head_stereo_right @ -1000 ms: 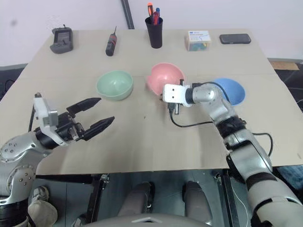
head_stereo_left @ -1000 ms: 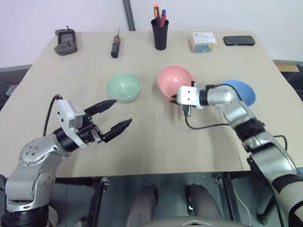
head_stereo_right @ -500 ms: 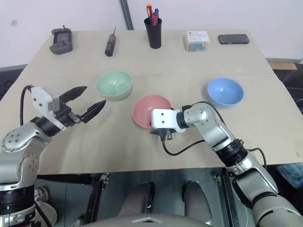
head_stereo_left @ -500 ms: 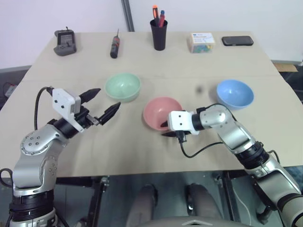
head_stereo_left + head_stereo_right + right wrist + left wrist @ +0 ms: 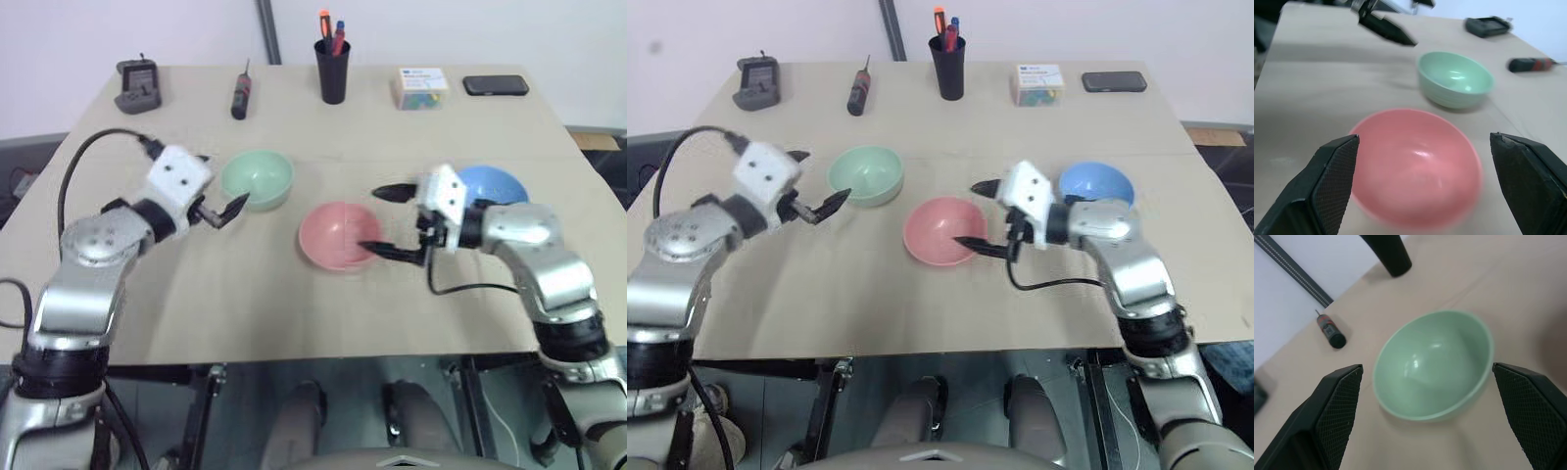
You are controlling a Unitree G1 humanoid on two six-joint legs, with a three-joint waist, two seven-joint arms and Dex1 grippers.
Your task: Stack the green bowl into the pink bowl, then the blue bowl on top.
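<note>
Green bowl sits left of centre in your frame, just right of your spread, empty left gripper; your right gripper, spread too, flanks the pink bowl.

Left end effector reaches forward from a bent arm, black fingers spread wide and empty. Right end effector points across toward the left, one finger above the other, spread wide, gripping nothing
</note>
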